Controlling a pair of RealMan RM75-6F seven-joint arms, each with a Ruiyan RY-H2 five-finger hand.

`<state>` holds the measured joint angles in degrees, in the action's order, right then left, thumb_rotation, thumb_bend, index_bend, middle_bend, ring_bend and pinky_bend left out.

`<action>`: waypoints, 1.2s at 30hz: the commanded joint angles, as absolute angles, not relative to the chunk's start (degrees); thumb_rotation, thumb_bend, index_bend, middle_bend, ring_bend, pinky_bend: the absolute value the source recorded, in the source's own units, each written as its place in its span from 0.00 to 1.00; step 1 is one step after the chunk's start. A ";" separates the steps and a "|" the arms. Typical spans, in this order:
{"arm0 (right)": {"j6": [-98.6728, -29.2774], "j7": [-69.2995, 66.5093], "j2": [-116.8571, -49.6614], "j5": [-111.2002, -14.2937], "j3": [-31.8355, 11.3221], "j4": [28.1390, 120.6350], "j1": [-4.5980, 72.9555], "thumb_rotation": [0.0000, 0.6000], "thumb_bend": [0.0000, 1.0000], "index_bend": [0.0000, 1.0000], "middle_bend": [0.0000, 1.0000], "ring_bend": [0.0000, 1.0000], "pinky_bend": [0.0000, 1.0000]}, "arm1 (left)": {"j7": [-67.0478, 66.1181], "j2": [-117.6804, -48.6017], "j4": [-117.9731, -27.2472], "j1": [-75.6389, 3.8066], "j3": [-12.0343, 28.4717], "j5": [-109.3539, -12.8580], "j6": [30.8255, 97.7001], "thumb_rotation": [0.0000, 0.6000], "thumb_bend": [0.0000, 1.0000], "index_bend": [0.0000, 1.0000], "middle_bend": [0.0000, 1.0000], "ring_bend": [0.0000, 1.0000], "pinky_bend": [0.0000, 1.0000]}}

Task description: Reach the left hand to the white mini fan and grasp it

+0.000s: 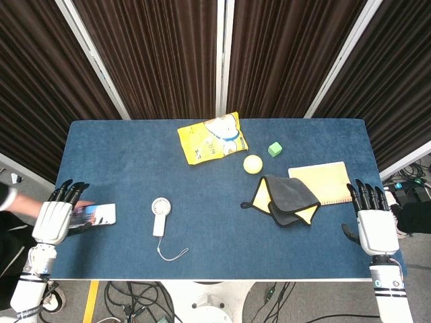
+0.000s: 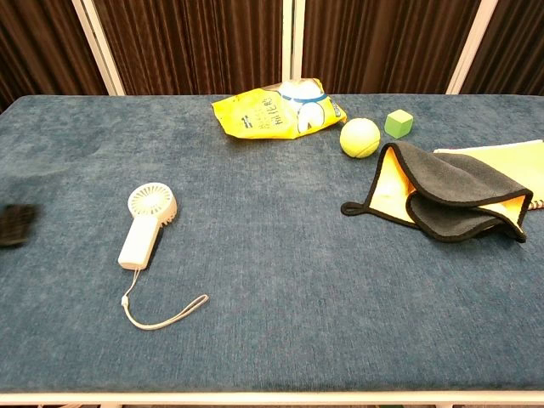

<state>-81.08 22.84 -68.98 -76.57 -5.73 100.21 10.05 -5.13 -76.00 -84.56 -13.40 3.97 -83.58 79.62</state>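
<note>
Head view: white mini fan (image 1: 159,215) well right of left hand (image 1: 55,219) fingers (image 1: 67,190).

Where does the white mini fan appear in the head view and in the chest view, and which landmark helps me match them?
Head view: the fan lies left of centre, head away from the robot, strap toward the near edge.
Chest view: the fan lies at the left, its strap looping toward the bottom.
Shared landmark: the yellow bag, farther back and to the right of the fan in both.

One fan (image 1: 159,216), ball (image 1: 252,164), cube (image 1: 274,149), bag (image 1: 211,138), cloth (image 1: 287,200), notebook (image 1: 326,180), two robot hands (image 1: 54,217).
</note>
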 commanded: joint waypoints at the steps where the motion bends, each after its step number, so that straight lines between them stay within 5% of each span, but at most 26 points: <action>1: -81.07 22.88 -69.02 -76.57 -5.74 100.20 10.07 1.00 0.14 0.00 0.00 0.00 0.00 | -5.13 -76.04 -84.59 -13.42 3.98 -83.59 79.60 1.00 0.03 0.15 0.14 0.06 0.22; 19: -81.29 22.27 -69.28 -77.01 -5.82 100.60 10.03 1.00 0.14 0.00 0.00 0.00 0.00 | -2.05 -75.13 -87.26 -14.71 1.41 -88.67 78.17 1.00 0.03 0.15 0.15 0.08 0.27; 20: -81.21 22.44 -69.22 -77.05 -5.66 100.75 9.99 1.00 0.14 0.00 0.00 0.00 0.00 | -2.03 -75.09 -87.41 -14.75 1.17 -89.30 78.36 1.00 0.03 0.15 0.19 0.14 0.34; 23: -81.05 22.66 -68.70 -77.55 -5.45 101.16 10.06 1.00 0.14 0.00 0.00 0.00 0.00 | -2.49 -74.76 -87.99 -15.16 0.04 -90.64 77.43 1.00 0.06 0.15 0.52 0.52 0.67; 26: -81.29 21.94 -68.58 -77.37 -6.09 100.92 10.20 1.00 0.14 0.00 0.00 0.00 0.00 | -4.85 -74.43 -89.49 -16.07 -1.28 -89.86 73.57 1.00 0.16 0.15 0.78 0.80 0.84; 36: -80.78 20.59 -67.83 -76.25 -6.86 101.70 10.40 1.00 0.14 0.00 0.00 0.00 0.00 | -11.09 -75.08 -93.41 -19.55 -3.88 -91.69 66.07 1.00 0.33 0.15 0.83 0.85 0.87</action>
<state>-80.70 20.69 -67.92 -76.33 -6.73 101.59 10.38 -10.26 -74.29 -93.25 -18.97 -3.65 -91.22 66.64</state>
